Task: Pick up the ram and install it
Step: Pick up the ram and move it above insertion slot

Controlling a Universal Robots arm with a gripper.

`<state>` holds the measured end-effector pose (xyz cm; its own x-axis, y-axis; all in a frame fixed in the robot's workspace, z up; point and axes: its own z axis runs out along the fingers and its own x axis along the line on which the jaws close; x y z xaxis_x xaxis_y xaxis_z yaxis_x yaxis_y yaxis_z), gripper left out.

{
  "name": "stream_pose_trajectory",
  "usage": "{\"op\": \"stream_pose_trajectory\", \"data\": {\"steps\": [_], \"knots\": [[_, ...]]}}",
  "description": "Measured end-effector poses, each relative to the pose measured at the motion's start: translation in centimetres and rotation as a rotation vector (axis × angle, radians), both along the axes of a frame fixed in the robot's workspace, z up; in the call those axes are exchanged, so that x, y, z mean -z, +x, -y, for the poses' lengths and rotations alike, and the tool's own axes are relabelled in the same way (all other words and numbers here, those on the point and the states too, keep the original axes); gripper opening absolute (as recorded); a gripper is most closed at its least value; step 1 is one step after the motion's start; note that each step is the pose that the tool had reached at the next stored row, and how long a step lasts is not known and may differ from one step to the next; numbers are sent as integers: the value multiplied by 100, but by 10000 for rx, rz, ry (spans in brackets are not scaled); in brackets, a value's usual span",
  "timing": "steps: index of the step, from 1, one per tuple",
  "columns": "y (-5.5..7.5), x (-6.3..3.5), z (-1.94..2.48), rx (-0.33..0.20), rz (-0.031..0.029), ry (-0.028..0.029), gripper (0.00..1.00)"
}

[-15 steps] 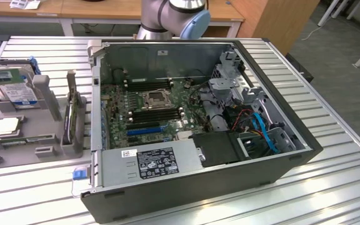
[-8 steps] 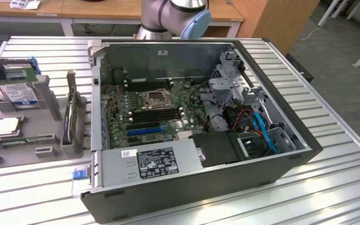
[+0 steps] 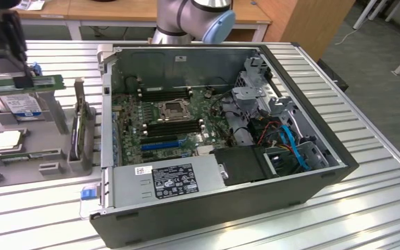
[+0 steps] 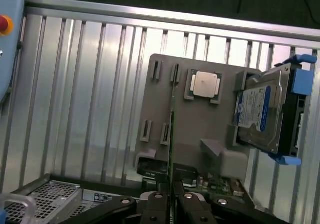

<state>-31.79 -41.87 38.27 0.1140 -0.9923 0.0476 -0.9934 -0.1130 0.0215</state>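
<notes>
The ram [image 3: 47,83], a long, narrow, thin green circuit-board stick, hangs level above the far end of a grey moulded parts tray [image 3: 47,169] on the exterior view's left. It shows its broad side there. In the wrist view the ram [image 4: 171,129] appears edge-on as a fine green line running out from between the two black fingers [image 4: 159,204]. The tool [image 3: 23,80] is clenched on the ram's upper edge, and the wrist view shows the tool [image 4: 172,200] with its fingers pressed against either face of the board.

The grey tray [image 4: 200,124] lies on a ribbed silver metal counter [image 3: 366,219]. It holds a square silver processor chip [image 3: 9,140] in a shallow pocket, a silver hard drive with a blue-and-white label [image 3: 21,104] propped in a blue-edged carrier, and an upright dark expansion card with a metal bracket [image 3: 82,125] at its right edge. In the wrist view the processor chip [image 4: 206,83] sits just beside the hard drive [image 4: 260,112], and narrow slotted posts stand on the tray near the ram's line.

A black open computer case [image 3: 221,213] lies on its side at the middle of the counter, just right of the tray. Inside it are a green motherboard [image 3: 127,130] with black memory slots on both sides of its processor socket [image 3: 170,109], a silver labelled power supply [image 3: 169,179] along the near wall, and blue and red cables [image 3: 290,143] at the right.
</notes>
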Motion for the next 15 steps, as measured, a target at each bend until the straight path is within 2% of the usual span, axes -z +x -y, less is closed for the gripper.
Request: {"op": "stream_pose_trajectory", "data": {"steps": [15], "knots": [[666, 0, 0, -1, 0, 0, 14]]}}
